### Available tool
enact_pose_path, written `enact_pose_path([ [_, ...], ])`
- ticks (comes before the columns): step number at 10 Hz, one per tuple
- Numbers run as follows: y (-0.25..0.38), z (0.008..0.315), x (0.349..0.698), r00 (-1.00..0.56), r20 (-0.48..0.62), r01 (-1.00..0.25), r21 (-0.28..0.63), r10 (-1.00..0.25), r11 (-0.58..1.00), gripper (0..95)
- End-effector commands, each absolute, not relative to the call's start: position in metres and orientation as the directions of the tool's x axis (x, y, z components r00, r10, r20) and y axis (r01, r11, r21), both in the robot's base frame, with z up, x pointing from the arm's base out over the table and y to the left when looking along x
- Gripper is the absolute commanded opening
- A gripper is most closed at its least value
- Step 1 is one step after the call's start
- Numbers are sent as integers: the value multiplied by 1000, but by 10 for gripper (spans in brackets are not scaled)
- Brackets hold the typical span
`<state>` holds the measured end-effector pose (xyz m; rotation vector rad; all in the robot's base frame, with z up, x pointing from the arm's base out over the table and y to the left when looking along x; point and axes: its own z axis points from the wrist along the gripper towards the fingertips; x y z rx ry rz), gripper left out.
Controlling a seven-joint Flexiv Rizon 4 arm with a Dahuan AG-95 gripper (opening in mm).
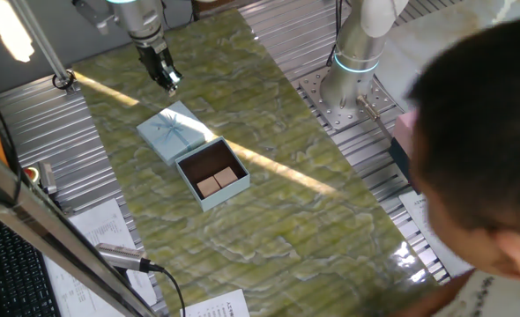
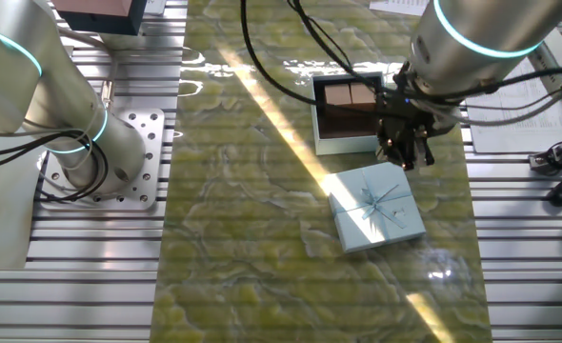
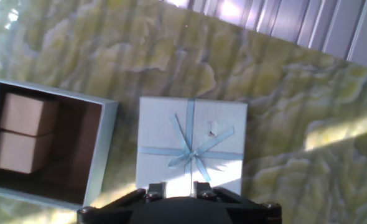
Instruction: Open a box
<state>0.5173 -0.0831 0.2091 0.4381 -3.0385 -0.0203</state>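
Hand view: lid (image 3: 191, 146) lies beside the open box (image 3: 46, 149); gripper (image 1: 166, 80), jaws unclear, could knock it when lowering.

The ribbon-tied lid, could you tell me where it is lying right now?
In the hand view the lid lies flat on the green mat, right of the open box, their edges close together.

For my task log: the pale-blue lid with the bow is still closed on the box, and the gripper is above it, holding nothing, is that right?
Not quite. The lid is off, lying flat on the mat beside the open box, whose two tan blocks show in the hand view. The gripper is above it, holding nothing.
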Motion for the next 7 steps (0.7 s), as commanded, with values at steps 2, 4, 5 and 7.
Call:
enact_pose_path([
  [2, -81, 213, 516, -957, 73, -280, 18, -281, 960, 0],
  [4, -81, 213, 516, -955, 69, -289, 18, -290, 957, 0],
  [5, -81, 213, 516, -955, 67, -290, 16, -290, 957, 0],
  [7, -81, 213, 516, -965, 60, -257, 14, -257, 966, 0],
])
